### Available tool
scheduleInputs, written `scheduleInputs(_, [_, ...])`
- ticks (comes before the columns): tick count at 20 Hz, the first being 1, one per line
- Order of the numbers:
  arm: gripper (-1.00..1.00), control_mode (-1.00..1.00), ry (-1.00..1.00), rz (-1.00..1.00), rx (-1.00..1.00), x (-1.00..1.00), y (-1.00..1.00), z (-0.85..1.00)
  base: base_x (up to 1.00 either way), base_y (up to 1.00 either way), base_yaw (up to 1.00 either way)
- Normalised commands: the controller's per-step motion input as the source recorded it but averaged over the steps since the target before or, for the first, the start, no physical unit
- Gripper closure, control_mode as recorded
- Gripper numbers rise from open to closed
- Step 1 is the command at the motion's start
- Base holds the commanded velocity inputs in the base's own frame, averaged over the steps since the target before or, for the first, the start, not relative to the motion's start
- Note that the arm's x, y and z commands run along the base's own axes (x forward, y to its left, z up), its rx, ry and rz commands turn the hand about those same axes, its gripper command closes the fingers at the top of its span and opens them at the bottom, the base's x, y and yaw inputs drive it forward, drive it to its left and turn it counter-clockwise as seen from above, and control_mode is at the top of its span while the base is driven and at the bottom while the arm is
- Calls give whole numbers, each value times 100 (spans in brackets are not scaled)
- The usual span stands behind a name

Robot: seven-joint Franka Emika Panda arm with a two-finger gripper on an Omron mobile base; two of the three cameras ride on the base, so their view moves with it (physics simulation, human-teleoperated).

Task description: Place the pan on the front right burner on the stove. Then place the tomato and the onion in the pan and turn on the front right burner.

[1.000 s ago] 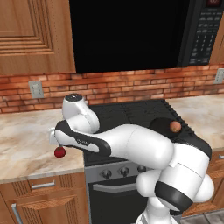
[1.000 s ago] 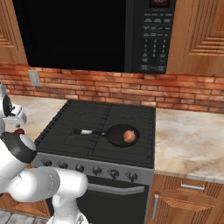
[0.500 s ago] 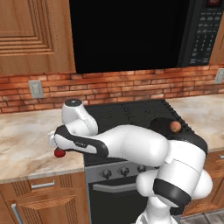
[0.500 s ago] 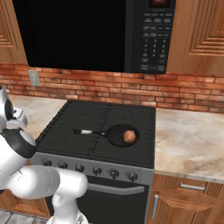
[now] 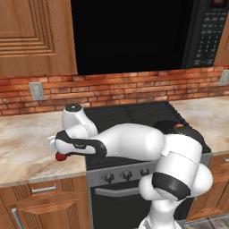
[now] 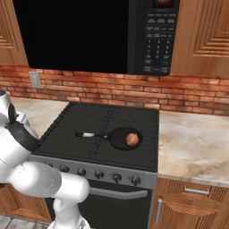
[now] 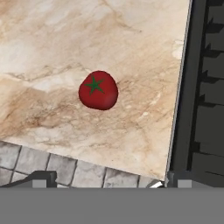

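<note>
The arm is lowering further over the tomato (image 7: 98,89) near the worktop's (image 7: 65,39) front edge, claw (image 7: 105,178) wide; onion (image 6: 131,139) is already sitting in pan (image 6: 126,138).

Glossy white arm (image 5: 134,142) of thick rounded links, swelling into bulbous shells at shoulder and elbow, with dark black bands at the joints. One round grey-black cap on the upper end of the forward link, a broad black collar wrapping the hand end, another dark ring low on the upright base column. Gripper (image 7: 107,177) with two small dark grey, square-ended fingertips (image 7: 43,176), matte against the shiny white body
</note>
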Motion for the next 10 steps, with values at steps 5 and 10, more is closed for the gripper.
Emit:
scheduleInputs(5, [-100,-100,0,1,0,13,10,-15,0,0,0])
scheduleInputs(10, [-100,-100,0,0,0,9,8,-14,0,0,0])
